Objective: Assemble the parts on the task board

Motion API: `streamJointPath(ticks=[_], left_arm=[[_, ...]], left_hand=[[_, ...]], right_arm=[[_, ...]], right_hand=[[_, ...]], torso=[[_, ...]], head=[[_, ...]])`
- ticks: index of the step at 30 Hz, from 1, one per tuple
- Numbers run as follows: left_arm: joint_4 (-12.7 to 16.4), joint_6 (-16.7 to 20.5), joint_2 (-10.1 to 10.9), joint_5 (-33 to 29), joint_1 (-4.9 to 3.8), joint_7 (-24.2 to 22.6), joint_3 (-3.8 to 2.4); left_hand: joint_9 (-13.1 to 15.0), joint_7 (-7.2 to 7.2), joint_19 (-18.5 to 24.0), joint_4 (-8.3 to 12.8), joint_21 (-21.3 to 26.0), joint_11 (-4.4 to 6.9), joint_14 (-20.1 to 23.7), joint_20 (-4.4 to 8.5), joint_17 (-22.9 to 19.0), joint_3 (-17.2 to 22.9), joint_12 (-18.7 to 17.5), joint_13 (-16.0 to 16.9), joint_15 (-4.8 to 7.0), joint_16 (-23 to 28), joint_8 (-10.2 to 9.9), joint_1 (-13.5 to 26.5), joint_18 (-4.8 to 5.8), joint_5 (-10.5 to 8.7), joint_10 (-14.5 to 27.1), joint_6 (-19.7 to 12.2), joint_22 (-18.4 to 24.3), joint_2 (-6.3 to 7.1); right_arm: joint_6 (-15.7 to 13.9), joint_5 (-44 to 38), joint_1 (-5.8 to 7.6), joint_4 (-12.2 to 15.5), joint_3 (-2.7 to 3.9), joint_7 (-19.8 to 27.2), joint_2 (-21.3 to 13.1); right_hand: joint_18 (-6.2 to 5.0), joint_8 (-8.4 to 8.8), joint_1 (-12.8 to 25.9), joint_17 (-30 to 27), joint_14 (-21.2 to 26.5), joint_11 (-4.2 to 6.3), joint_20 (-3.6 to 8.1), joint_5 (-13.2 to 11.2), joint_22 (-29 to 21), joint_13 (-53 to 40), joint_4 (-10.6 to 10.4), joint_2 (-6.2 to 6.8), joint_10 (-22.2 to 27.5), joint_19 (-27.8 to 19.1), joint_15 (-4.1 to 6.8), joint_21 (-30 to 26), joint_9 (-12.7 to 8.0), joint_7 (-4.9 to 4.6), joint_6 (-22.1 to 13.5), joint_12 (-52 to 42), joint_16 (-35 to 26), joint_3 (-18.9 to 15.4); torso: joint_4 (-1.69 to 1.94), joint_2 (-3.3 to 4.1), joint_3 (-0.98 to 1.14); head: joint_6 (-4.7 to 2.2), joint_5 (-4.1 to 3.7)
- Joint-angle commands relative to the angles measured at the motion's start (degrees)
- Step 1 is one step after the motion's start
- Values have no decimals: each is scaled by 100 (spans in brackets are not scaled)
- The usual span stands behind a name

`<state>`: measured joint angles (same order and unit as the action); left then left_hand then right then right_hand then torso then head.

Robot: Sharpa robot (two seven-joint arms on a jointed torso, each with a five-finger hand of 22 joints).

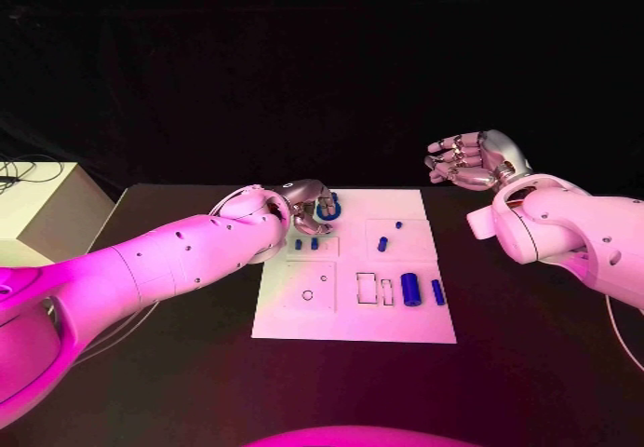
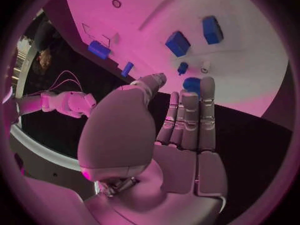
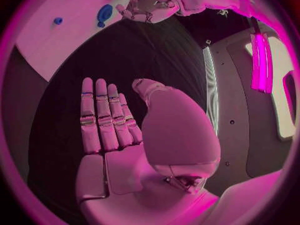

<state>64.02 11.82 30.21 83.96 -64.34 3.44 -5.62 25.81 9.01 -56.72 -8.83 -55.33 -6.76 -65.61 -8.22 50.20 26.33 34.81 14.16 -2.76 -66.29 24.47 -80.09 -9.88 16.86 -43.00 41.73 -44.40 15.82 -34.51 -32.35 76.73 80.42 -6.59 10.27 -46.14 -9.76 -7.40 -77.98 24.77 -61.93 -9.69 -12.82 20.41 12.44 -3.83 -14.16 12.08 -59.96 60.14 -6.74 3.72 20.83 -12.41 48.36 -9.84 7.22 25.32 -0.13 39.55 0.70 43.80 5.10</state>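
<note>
The white task board (image 1: 352,321) lies in the middle of the black table. My left hand (image 1: 306,201) hovers over its far left corner, fingers half curled, fingertips (image 2: 206,85) right at a blue ring (image 1: 330,207); whether they touch it I cannot tell. Nothing sits in its palm (image 2: 181,155). Two small blue blocks (image 1: 306,244) stand just in front of that hand. A blue peg (image 1: 382,244) lies mid-board, and a thick blue cylinder (image 1: 410,289) and a slim blue bar (image 1: 437,292) lie near the right edge. My right hand (image 1: 470,158) is raised beyond the board's far right corner, empty, fingers apart (image 3: 103,117).
A pale box (image 1: 40,209) stands at the table's left edge. Outlined slots (image 1: 367,287) and a small round hole (image 1: 307,295) mark the board's near half. Black table surrounds the board on all sides but the far one.
</note>
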Motion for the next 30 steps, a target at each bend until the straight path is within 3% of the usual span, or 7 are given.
streamJointPath(ticks=[1, 7, 10, 20, 30], left_arm=[[-90, -233, -78, 416, -1, 35, 17], [-211, -432, -159, 459, -2, 164, 40], [-252, -503, -187, 463, -3, 219, 43], [-364, -593, -287, 439, -3, 299, 46], [-450, -585, -346, 388, -2, 296, 47]], left_hand=[[-19, -6, -55, -1, -45, -4, -44, -7, -4, -39, -43, -31, 2, -39, -40, -56, -13, -10, 46, 45, -55, -11], [-78, -3, -257, -12, -275, -19, -146, -13, 50, -86, -76, -104, -10, -197, -71, -113, 41, -2, -12, 115, -328, -45], [-117, -6, -357, -25, -402, -19, -220, -15, 114, -99, -71, -137, -12, -314, -92, -138, 66, 0, -98, 174, -473, -59], [-292, -39, -741, 80, -992, 32, -530, 22, 426, 280, -19, -248, 32, -814, -201, -357, 176, 10, -509, 487, -1139, -111], [-334, -48, -817, 132, -1148, 60, -611, 42, 507, 417, 6, -268, 55, -948, -222, -353, 202, 3, -639, 606, -1314, -123]], right_arm=[[79, -10, -1, 13, 2, 57, 12], [77, -10, 0, 15, 2, 55, 16], [75, -10, 0, 19, 2, 53, 15], [76, -10, 1, 33, 3, 55, 21], [74, -10, 4, 45, 3, 53, 14]], right_hand=[[-73, 27, -7, -5, -12, -39, -20, 15, -5, 5, 8, 25, 13, 0, -26, 2, -8, -161, -32, 26, -35, 36], [-74, 30, -8, -16, -15, -39, -21, 29, -20, 9, 14, 23, 13, 1, -27, 3, -11, -162, -29, 28, -40, 42], [-74, 30, -8, -16, -15, -39, -21, 29, -20, 9, 14, 23, 13, 1, -27, 3, -11, -162, -29, 28, -40, 42], [-74, 30, -8, -16, -15, -39, -21, 29, -20, 9, 14, 23, 13, 1, -27, 3, -11, -162, -29, 28, -40, 42], [-74, 32, -3, -26, -19, -40, -22, 39, -34, 12, 15, 21, 12, 2, -27, 5, -14, -163, -25, 29, -44, 45]], torso=[[-1, -3, -5], [-7, -7, -2], [13, -8, -4], [8, -11, -10], [17, -7, -14]], head=[[5, -2], [15, -21], [25, -37], [45, -45], [51, -64]])
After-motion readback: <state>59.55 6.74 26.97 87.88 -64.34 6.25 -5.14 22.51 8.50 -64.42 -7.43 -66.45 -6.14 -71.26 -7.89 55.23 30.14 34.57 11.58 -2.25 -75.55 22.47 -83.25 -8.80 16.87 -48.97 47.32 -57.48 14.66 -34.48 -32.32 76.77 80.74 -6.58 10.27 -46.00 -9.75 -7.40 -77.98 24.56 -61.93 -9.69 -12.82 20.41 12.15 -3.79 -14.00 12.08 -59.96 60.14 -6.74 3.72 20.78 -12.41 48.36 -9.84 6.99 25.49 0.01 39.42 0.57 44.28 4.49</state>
